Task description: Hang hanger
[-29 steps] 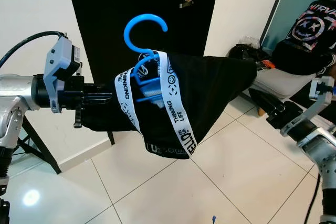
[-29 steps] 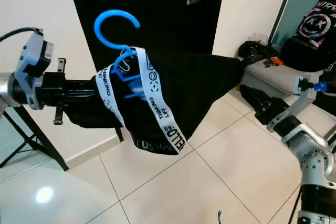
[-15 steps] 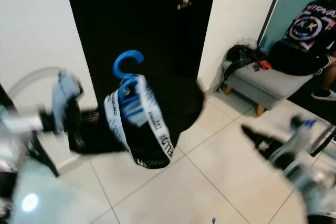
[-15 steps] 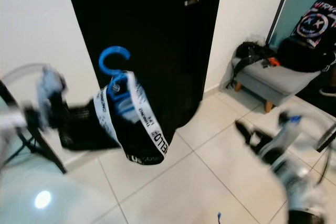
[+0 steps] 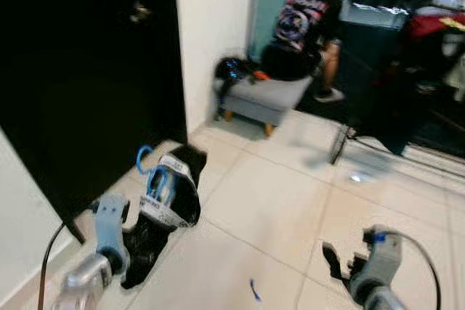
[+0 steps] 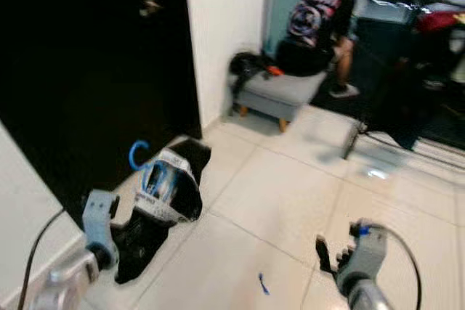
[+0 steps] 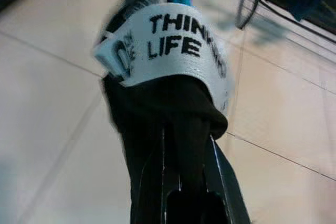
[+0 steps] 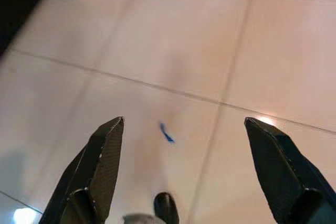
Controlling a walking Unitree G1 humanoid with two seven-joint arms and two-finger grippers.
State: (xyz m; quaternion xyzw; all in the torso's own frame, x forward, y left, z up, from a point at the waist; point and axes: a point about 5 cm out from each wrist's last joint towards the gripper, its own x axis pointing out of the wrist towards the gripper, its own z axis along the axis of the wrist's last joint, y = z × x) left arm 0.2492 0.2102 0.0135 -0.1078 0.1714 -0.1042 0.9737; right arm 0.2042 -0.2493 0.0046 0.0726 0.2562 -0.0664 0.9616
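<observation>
A blurred hallway: a tall black door [image 5: 87,85] fills the left side beside a strip of white wall [image 5: 214,27], pale glossy floor tiles [image 5: 290,201] run toward a darker room at the back, and a person [image 5: 301,30] in a printed black top sits on a grey bench [image 5: 265,99] with a dark bag [image 5: 232,70] at its end. Low at the left the robot carries the task's load — a black garment [image 5: 156,230] with a white lettered band [image 7: 168,48], draped on a blue hanger [image 5: 149,172]. The left gripper [image 7: 181,182] is clamped on the garment's black cloth, its two fingers drawn close together around the fold in the left wrist view, so the hanger lies straight ahead of that gripper, along the line of its fingers, with its blue hook [image 6: 136,154] at the far end, standing up close before the foot of the door. The left arm is plainly the one placed to do the hanging. No rail or peg can be made out in these blurred views, so where the hook should go cannot be told. The right gripper [image 8: 184,145] hangs over bare tiles with its fingers spread wide apart and nothing between them — only a small blue scrap [image 8: 167,132] lies on the floor below it.
</observation>
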